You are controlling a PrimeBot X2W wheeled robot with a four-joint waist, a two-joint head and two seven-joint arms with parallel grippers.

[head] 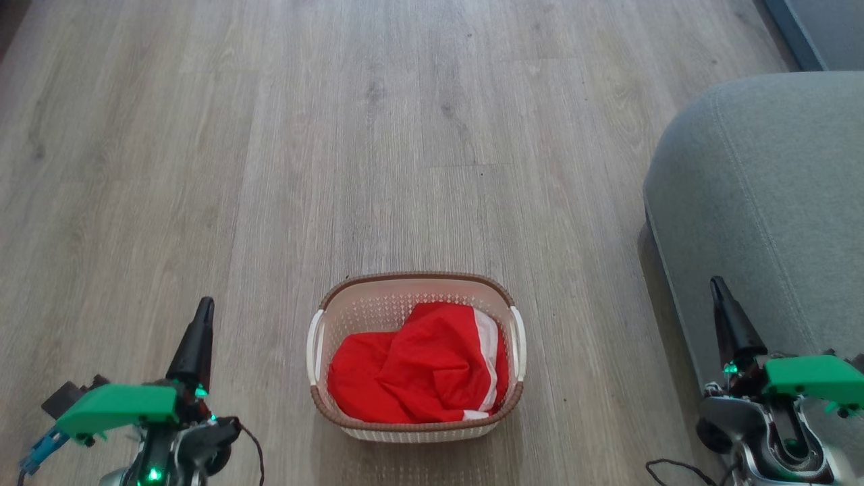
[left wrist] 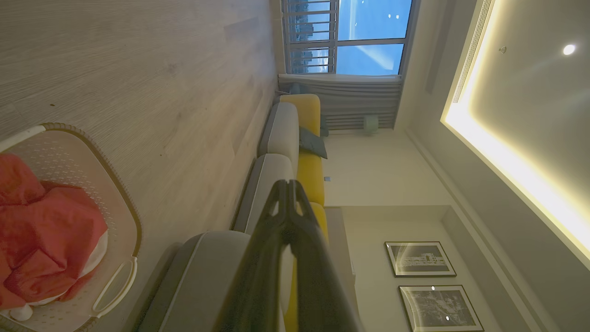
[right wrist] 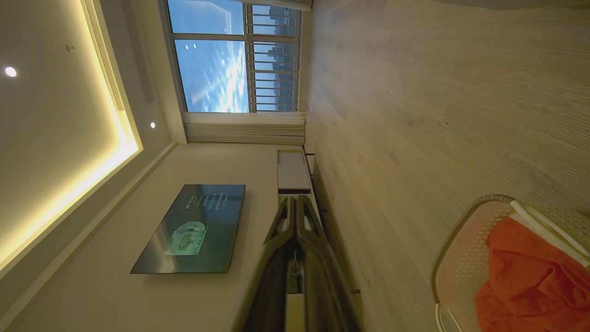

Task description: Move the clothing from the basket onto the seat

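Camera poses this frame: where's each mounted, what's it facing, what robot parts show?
Head view: on the head, looking down at floor, basket of red clothing, seat at right; left hand and right hand, shut, in lower corners.
Left wrist view: left wrist, rolled sideways, past its shut hand along the seat toward a window.
Right wrist view: right wrist, rolled sideways, past its shut hand toward a TV and window.
Shared: all three show basket and clothing.
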